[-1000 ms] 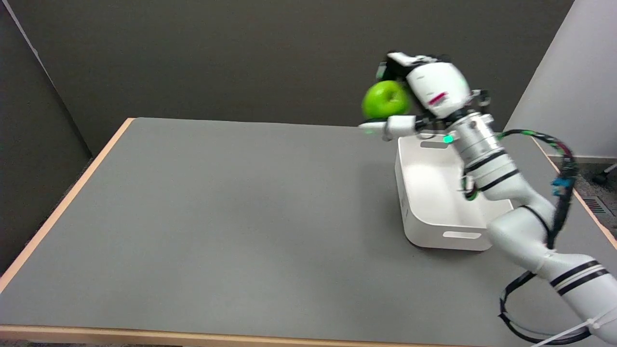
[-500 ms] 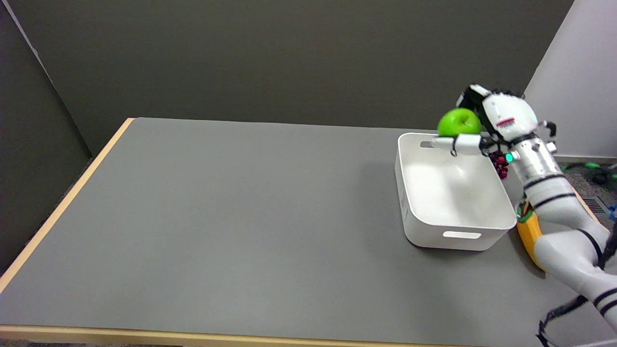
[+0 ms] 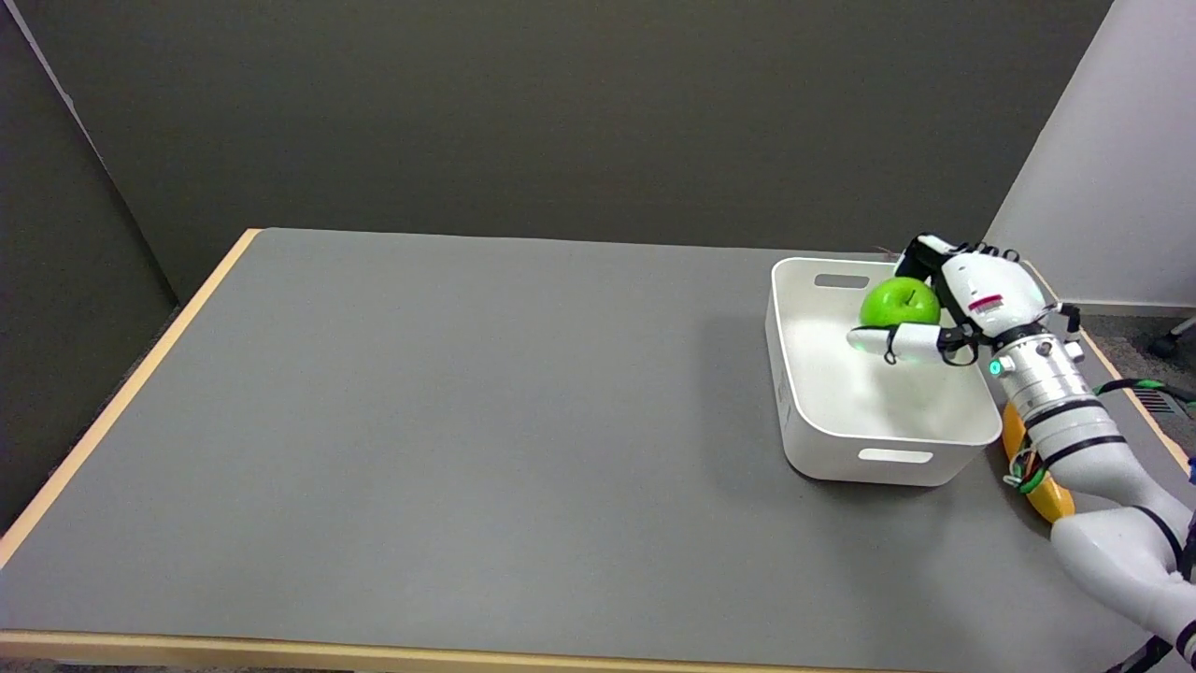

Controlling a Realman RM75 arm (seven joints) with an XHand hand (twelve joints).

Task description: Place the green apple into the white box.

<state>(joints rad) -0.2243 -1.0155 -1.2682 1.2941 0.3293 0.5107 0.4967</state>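
The green apple [image 3: 899, 303] is held in my right hand [image 3: 962, 304], with the thumb under it and the other fingers wrapped over its far side. Hand and apple hang over the inside of the white box [image 3: 811, 430], toward its far right part, just above the box floor. The box stands on the right side of the grey table [image 3: 467, 421], a handle slot in its near wall and another in its far wall. My right arm reaches in from the lower right, passing over the box's right rim.
A yellow banana-like object [image 3: 1042, 491] lies on the table just right of the box, partly hidden under my forearm. The table's right edge runs close behind the arm. A white wall panel stands at the upper right.
My right hand carried the apple from high above the box's far left corner to the right and down. It now sits low inside the box opening.
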